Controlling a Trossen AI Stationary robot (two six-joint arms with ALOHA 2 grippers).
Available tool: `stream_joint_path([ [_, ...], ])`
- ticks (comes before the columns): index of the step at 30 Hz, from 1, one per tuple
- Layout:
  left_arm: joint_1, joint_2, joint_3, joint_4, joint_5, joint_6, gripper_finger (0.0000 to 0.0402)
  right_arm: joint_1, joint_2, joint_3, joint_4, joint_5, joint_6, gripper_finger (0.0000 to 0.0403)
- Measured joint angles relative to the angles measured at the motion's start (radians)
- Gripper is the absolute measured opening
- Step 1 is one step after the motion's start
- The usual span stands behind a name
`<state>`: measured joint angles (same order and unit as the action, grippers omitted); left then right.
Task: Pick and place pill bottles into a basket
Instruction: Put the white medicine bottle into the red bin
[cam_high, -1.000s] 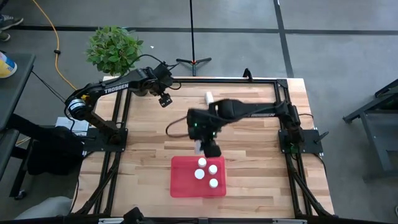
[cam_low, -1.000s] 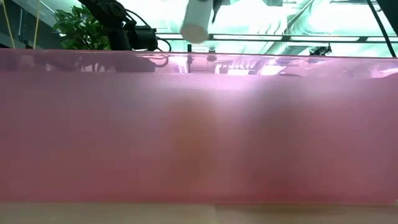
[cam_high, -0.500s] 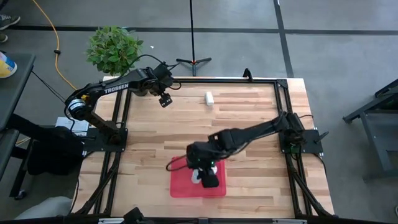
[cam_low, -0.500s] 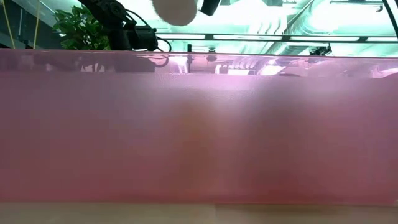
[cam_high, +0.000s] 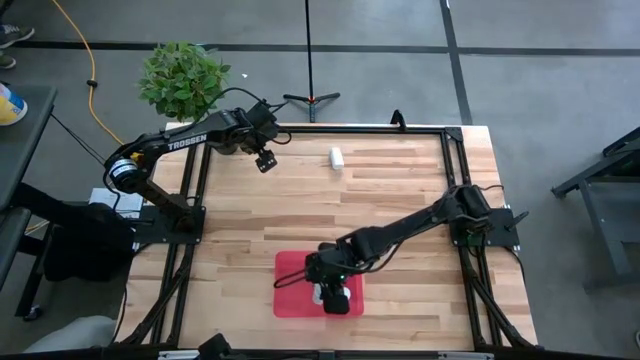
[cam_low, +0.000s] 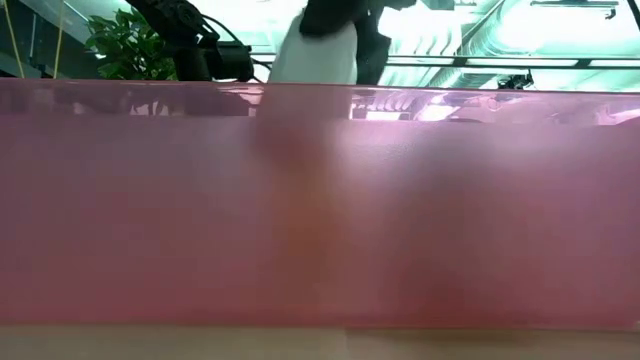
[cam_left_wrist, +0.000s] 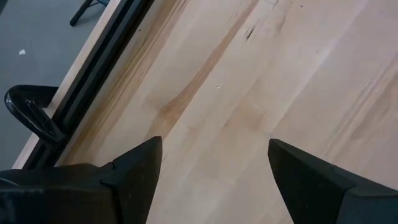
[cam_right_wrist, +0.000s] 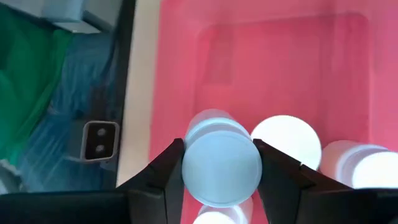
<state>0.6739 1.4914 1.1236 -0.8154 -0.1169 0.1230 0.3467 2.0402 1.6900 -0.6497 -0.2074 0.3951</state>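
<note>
The red tray (cam_high: 290, 297) lies near the table's near edge, and its wall (cam_low: 320, 200) fills the low view. My right gripper (cam_high: 335, 297) is over the tray, shut on a white-capped pill bottle (cam_right_wrist: 222, 163), which also shows in the low view (cam_low: 315, 60). Several other white-capped bottles (cam_right_wrist: 286, 140) stand in the tray beside it. One more bottle (cam_high: 336, 157) lies on its side on the table near the far edge. My left gripper (cam_high: 265, 160) is open and empty at the far left, over bare wood (cam_left_wrist: 214, 162). My right gripper pinches the bottle between its two fingers (cam_right_wrist: 165, 177), at the sides of its cap (cam_right_wrist: 186, 163). The fingers come from above, pointing down. The bottle is upright, cap up, its lower part below the tray's rim; whether it stands on the tray floor I cannot tell.
A black frame (cam_high: 360, 128) runs around the table's edges. A potted plant (cam_high: 183, 78) stands beyond the far left corner. Bare wood lies between the tray and the far bottle.
My right gripper has carried the bottle from the tray's far edge toward the table's near edge and down into the tray, beside the standing bottles, and has stayed shut on it. The bottle has stayed upright.
</note>
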Motion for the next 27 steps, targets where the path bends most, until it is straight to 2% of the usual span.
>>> stream_joint_path([
  [11, 0.000, 0.000, -0.089, 0.076, 0.000, 0.008, 0.0326, 0.003, 0.000, -0.038, 0.011, 0.042, 0.034, 0.0148],
  [27, 0.000, 0.000, -0.091, 0.082, 0.000, -0.023, 0.0326, 0.081, 0.011, -0.037, -0.008, 0.124, 0.080, 0.0148],
])
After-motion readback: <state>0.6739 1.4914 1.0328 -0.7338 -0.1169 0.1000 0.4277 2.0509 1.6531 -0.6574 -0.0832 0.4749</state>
